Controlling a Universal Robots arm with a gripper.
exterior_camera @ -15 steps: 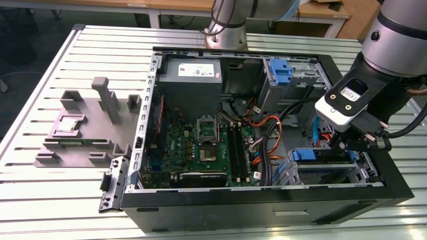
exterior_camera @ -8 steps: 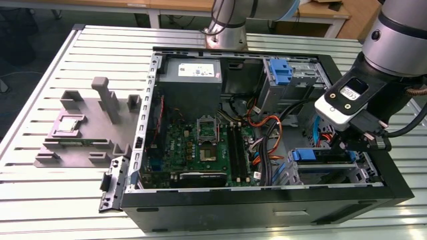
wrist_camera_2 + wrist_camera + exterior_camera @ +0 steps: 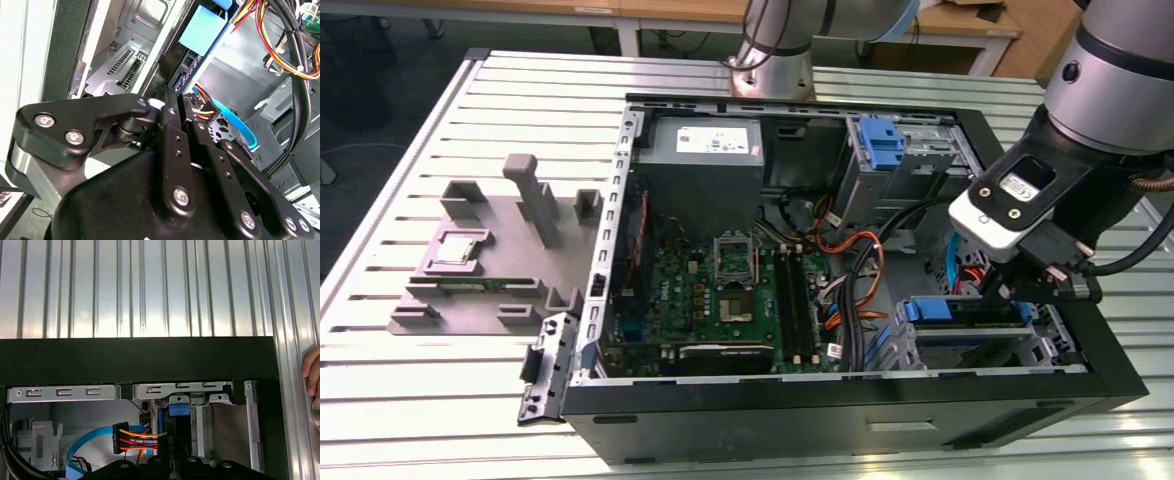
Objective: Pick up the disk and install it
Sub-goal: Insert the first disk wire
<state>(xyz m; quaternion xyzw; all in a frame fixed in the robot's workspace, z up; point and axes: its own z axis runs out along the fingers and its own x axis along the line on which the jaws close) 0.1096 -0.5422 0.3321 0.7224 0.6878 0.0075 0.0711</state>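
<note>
1. Your end effector (image 3: pixel 1041 283) hangs over the side of the open computer case (image 3: pixel 854 420) that is on the exterior view's right. It is just above the metal drive bay (image 3: pixel 974 340) there.
2. In the first wrist view, the end effector (image 3: pixel 173 461) is nearly closed. It is pinching the disk (image 3: pixel 173 437) from both sides.
3. The disk stands on its thin edge. It points into the drive bay (image 3: pixel 200 390), and the blue tab (image 3: pixel 179 408) of its holder is at the far end.
4. In the second wrist view you see the dark edge of the disk (image 3: pixel 186 67) and its light blue frame. They reach out from the black arms of the end effector (image 3: pixel 165 102) into the bay.
5. A bunch of red, yellow and orange wires (image 3: pixel 142 437) lies just beside the disk. A blue cable (image 3: pixel 95 440) curls a bit farther off.
6. The case lies on the silver counter (image 3: pixel 400 400) with its green board (image 3: pixel 720 300) showing.
7. A grey plastic stand (image 3: pixel 494 250) sits on the counter beside the case, on the exterior view's left.
8. A person's hand (image 3: pixel 312 375) rests on the counter just outside the case.
</note>
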